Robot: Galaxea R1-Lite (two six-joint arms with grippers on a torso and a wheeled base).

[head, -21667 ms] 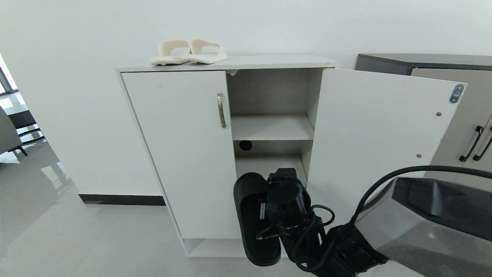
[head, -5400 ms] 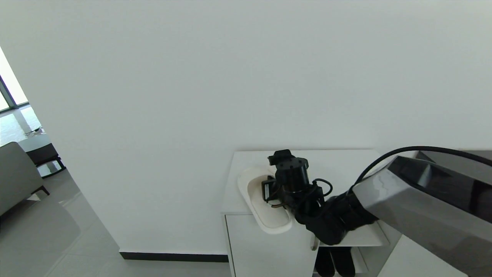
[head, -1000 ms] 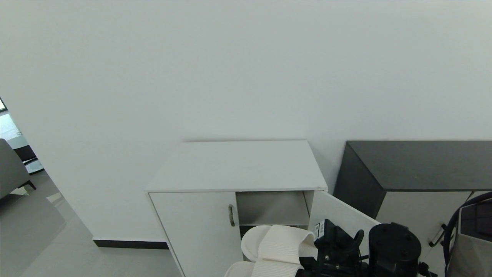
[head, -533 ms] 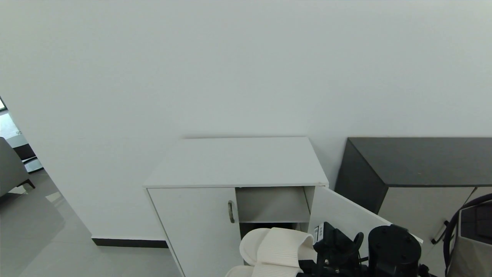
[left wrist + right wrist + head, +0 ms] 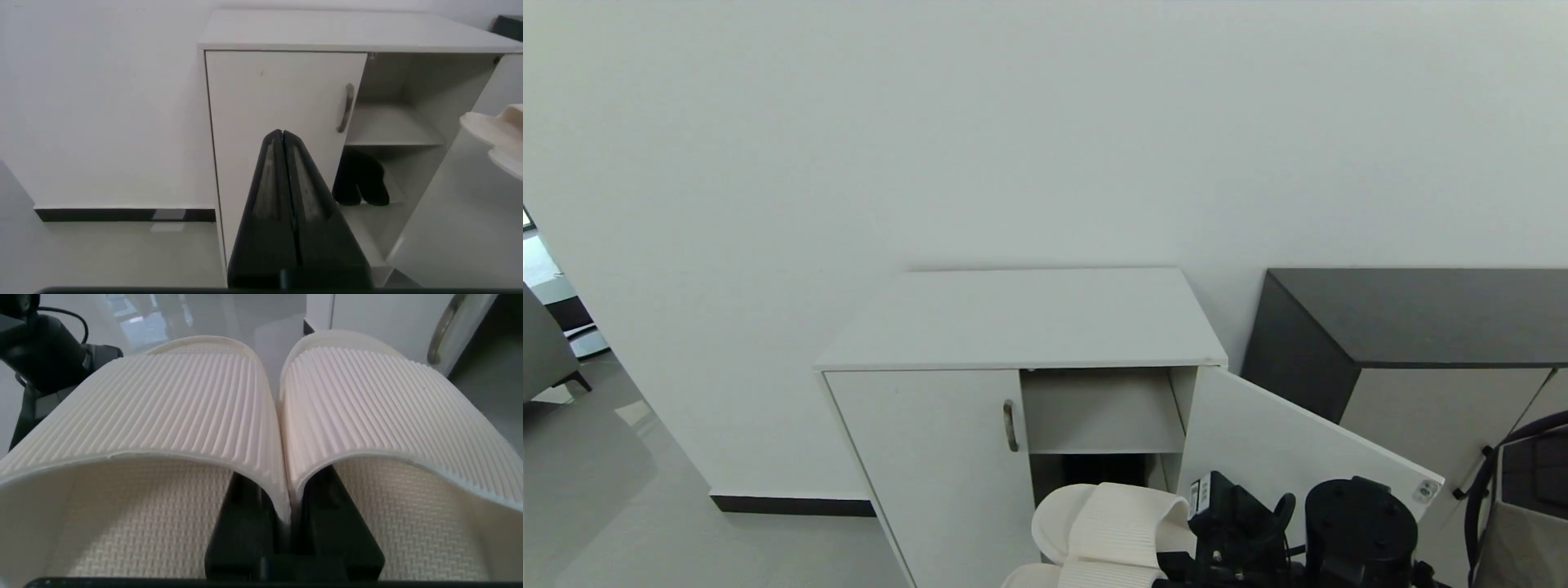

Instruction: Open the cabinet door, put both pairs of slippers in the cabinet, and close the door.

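White cabinet (image 5: 1021,318): right door (image 5: 1282,461) swung open, left door (image 5: 923,457) shut. Black slippers (image 5: 364,178) sit side by side inside the open half. Cream ribbed slippers (image 5: 1112,523) are up in front of the opening, pressed together w/ right hand (image 5: 288,527) clamped on their touching inner strap edges.
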